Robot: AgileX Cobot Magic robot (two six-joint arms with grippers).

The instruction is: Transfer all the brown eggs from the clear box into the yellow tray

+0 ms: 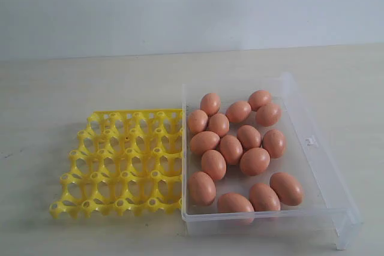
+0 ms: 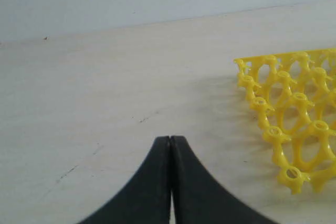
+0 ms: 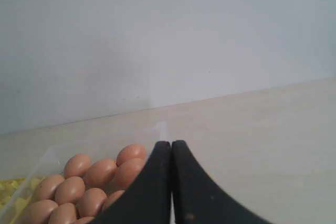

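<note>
Exterior view: a square bright yellow plastic egg tray [image 1: 114, 115] of open lattice cups lies at lower left of centre, every cup empty. Touching its right edge is a large shallow clear plastic box [image 1: 312, 148], filling the centre right. Sixteen smooth orange-brown oval eggs [image 1: 231, 149] lie loose inside it, most bunched and touching in the upper left part. Four sit more loosely along the lower wall. Neither arm shows here, so no egg has been moved yet.

The step in hand looks like a first pick. One of the roomier lower eggs seems the easiest choice. The jaws would have to spread first, then close gently across its narrow waist, since these round shells could roll or slip.

Left wrist view: the black left gripper [image 2: 170, 139] has its fingers pressed together, holding nothing, over bare pale table [image 2: 105, 108]. A corner of the yellow tray [image 2: 300, 98] lies near.

Right wrist view: the black right gripper [image 3: 171, 142] is likewise pressed together and empty. The eggs [image 3: 100, 171] lie in the clear box [image 3: 161, 128] close beside it.
</note>
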